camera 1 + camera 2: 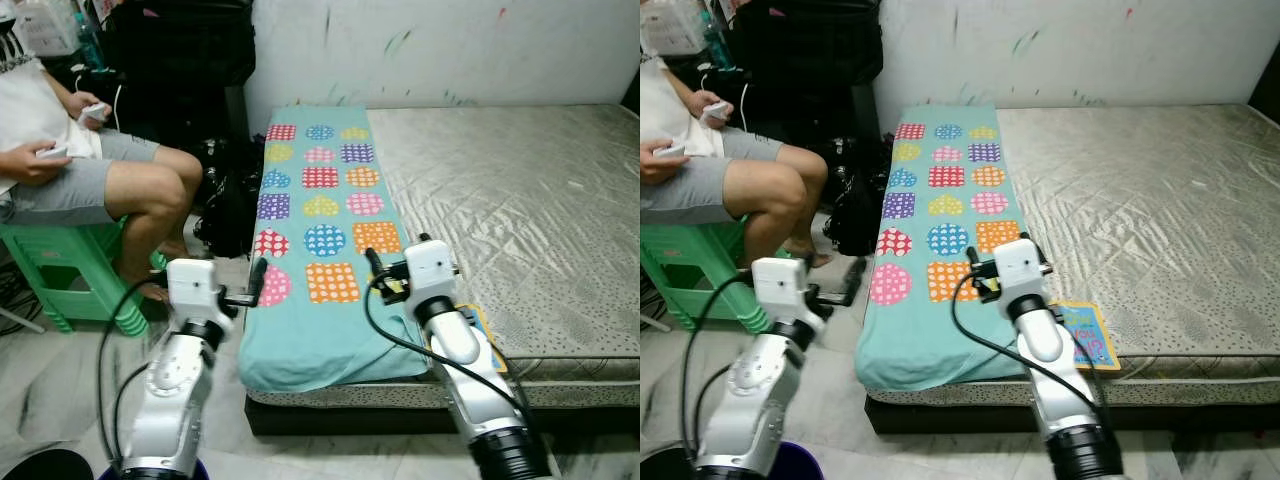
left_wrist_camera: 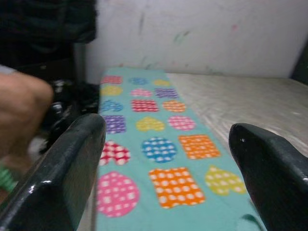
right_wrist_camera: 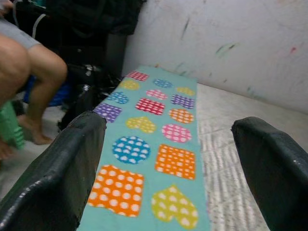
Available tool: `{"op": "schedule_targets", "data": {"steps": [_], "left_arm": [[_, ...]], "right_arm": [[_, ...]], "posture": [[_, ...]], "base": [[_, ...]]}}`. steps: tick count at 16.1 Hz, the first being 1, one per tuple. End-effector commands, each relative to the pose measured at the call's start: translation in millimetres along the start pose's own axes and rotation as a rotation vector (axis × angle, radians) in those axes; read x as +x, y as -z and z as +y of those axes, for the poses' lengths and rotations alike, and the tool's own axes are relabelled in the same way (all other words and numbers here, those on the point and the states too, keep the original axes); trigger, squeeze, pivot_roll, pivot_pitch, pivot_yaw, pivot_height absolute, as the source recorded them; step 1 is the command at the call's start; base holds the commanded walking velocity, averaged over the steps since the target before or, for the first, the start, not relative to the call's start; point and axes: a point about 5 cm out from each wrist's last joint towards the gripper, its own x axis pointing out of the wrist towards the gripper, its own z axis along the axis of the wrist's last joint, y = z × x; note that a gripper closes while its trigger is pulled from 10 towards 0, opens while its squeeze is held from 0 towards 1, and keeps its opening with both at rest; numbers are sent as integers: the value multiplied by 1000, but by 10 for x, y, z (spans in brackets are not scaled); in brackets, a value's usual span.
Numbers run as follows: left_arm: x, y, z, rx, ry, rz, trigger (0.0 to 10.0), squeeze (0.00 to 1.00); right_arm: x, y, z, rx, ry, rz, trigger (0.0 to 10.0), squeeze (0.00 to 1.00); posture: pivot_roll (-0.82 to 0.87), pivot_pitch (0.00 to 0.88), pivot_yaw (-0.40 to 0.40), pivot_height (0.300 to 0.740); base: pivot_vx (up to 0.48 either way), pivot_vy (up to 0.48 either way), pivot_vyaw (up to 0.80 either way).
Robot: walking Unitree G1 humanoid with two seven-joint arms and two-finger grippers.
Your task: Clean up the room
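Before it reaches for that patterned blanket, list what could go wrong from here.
1. The teal blanket hangs over the mattress corner, so a one-sided pull may drag it to the floor.
2. A person sits close on the green stool beside the left gripper; a wide swing could hit a leg.
3. A colourful flat item lies under the right arm by the right gripper and could be knocked off.

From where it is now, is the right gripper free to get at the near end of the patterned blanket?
Probably yes. The right gripper hangs open well above the teal blanket on the mattress, with nothing between them.
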Motion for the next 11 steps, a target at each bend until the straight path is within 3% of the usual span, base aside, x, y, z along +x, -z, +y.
{"op": "schedule_targets", "data": {"steps": [1, 11], "left_arm": [[7, -66, 28, 14, -4, -28, 10000, 0], [11, -61, 26, 13, 2, -27, 10000, 0]], "right_arm": [[19, -35, 15, 11, -7, -13, 10000, 0], [28, -40, 8, 19, -3, -15, 10000, 0]], "posture": [[-126, 3, -4, 740], [-125, 10, -1, 740]], "base": [[0, 0, 0], [294, 0, 0]]}}
